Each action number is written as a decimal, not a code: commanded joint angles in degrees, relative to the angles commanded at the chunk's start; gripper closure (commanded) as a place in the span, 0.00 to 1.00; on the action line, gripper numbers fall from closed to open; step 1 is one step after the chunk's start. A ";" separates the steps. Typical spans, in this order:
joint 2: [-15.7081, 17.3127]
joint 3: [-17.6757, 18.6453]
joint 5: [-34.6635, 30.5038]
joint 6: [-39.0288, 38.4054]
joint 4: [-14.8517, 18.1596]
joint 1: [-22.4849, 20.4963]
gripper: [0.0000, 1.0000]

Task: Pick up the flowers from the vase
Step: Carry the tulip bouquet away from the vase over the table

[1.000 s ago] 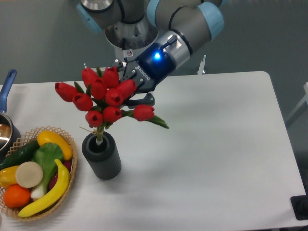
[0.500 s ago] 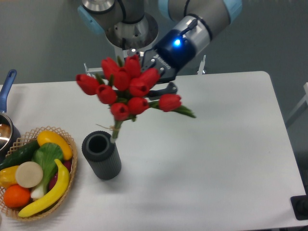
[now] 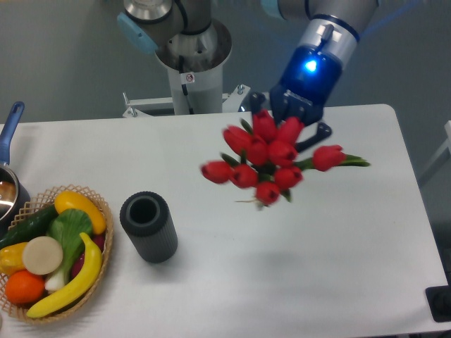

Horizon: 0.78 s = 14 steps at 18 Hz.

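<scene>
The flowers [image 3: 271,159], a bunch of red tulip buds with green leaves, hang in the air over the middle of the table, right of the vase and clear of it. My gripper [image 3: 299,130] comes down from the upper right behind the bunch and is shut on the flowers; its fingertips are mostly hidden by the buds. One bud sticks out to the right on a green leaf. The vase [image 3: 149,227], a short dark grey ribbed cylinder, stands upright at the lower left with an empty round mouth.
A wicker basket [image 3: 100,246] with a banana, an orange and other fruit and vegetables sits left of the vase. A pot with a blue handle [image 3: 10,130] shows at the left edge. The arm's base column [image 3: 192,67] stands behind the table.
The gripper has lifted the flowers out of the vase and carried them to the right, well away from it. The vase is left empty where it stood.
</scene>
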State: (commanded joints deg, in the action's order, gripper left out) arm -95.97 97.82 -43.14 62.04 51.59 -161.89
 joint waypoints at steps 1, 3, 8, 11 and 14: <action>-0.52 0.09 -1.67 1.66 0.09 -0.52 1.00; -1.67 0.17 -5.88 3.52 0.26 -1.41 1.00; -4.74 0.35 -18.02 5.28 0.18 -1.23 1.00; -7.03 0.35 -24.16 7.47 0.26 -1.06 1.00; -8.96 0.35 -29.70 8.62 0.35 -0.71 1.00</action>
State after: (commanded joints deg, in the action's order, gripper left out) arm -104.93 98.17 -72.84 70.66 51.94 -162.60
